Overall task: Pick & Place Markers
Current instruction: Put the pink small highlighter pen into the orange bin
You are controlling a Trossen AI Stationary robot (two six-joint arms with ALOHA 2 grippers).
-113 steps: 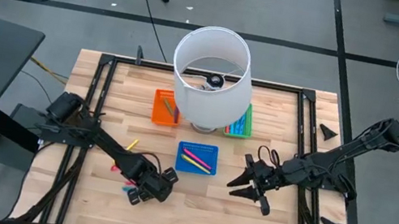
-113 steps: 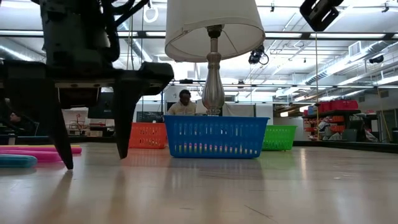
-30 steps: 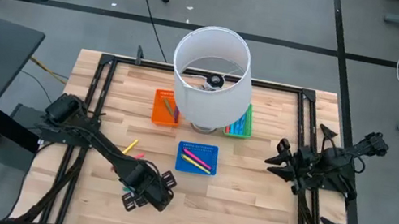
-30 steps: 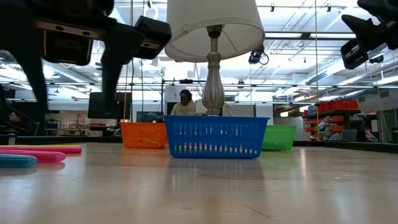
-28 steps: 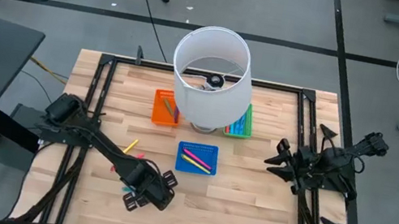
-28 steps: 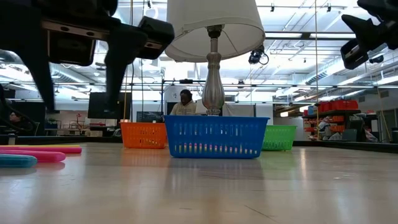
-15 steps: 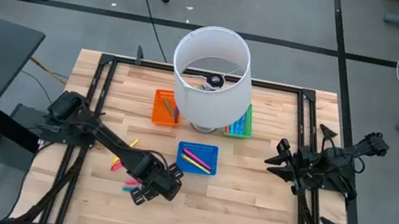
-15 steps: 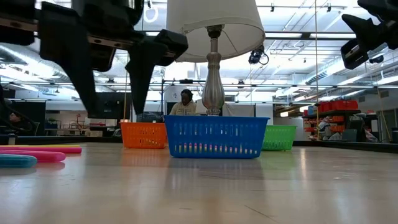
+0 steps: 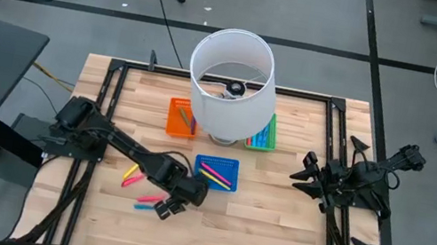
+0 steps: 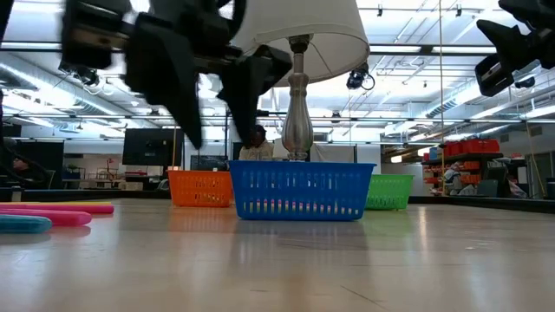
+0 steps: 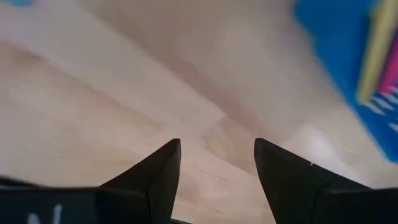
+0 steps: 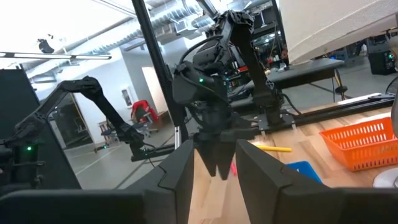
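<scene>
My left gripper (image 9: 170, 207) hangs over bare wood just in front of the blue tray (image 9: 216, 173), its two fingers (image 11: 160, 174) spread apart with nothing between them. Loose markers (image 9: 149, 200) lie on the table (image 9: 271, 231) close beside it: a pink and a blue one near the fingertips, more pink and a yellow one a little farther toward the left arm's base. Inside the blue tray rest pink and yellow markers; the orange tray (image 9: 182, 118) and green tray (image 9: 265, 135), half hidden under the white lamp (image 9: 230, 84), seem to hold others, though I can't make out colours there. My right gripper (image 9: 309, 182) waits at the table's right edge, well apart from the trays, fingers parted and empty.
</scene>
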